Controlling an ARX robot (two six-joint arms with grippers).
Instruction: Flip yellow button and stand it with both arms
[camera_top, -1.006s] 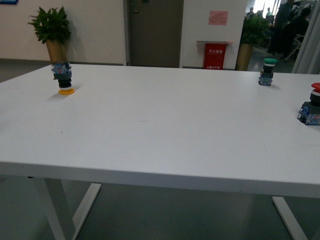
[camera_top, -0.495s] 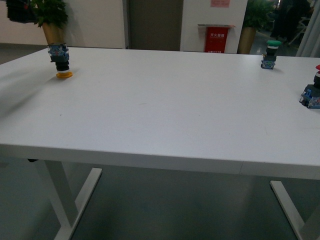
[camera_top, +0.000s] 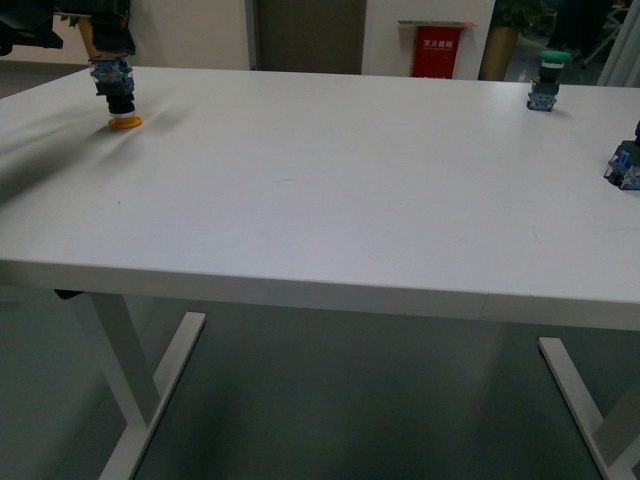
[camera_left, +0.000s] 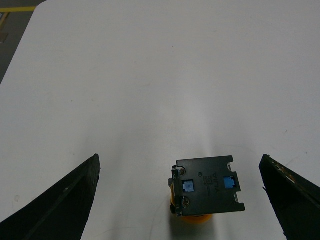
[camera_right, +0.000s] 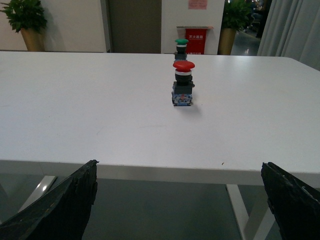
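Yellow button (camera_top: 118, 95): upper left of the front view, near the table's (camera_top: 320, 200) far left corner. It is standing upside down, with the cap on the tabletop and the boxy block on top.

Left gripper (camera_left: 180, 156): spread wide and holding nothing. The button sits between the two fingers and touches neither.

Right gripper (camera_right: 178, 166): also spread and empty. It hangs off the table's near edge, facing the red button (camera_right: 183, 85), with the green button (camera_right: 181, 46) behind that. It is well apart from the yellow one.

Step in hand, as I read it: the left arm lining up its first grasp.
- Centre on the block and close on its flat sides, not on the round cap, which looks likely to slip.
- Lift clear of the table before turning.
- The right arm has to come across to take the hand-over.

What each view adds:
- The left wrist view alone shows how wide the fingers stand. It also shows the block's end face with two blue terminals, and a sliver of orange cap beneath.
- Only the front view gives the side profile that confirms the cap is down. A dark blur in its upper left corner is probably the left arm.
- The right wrist view shows the red button whole, where the front view cuts it off at the right edge.
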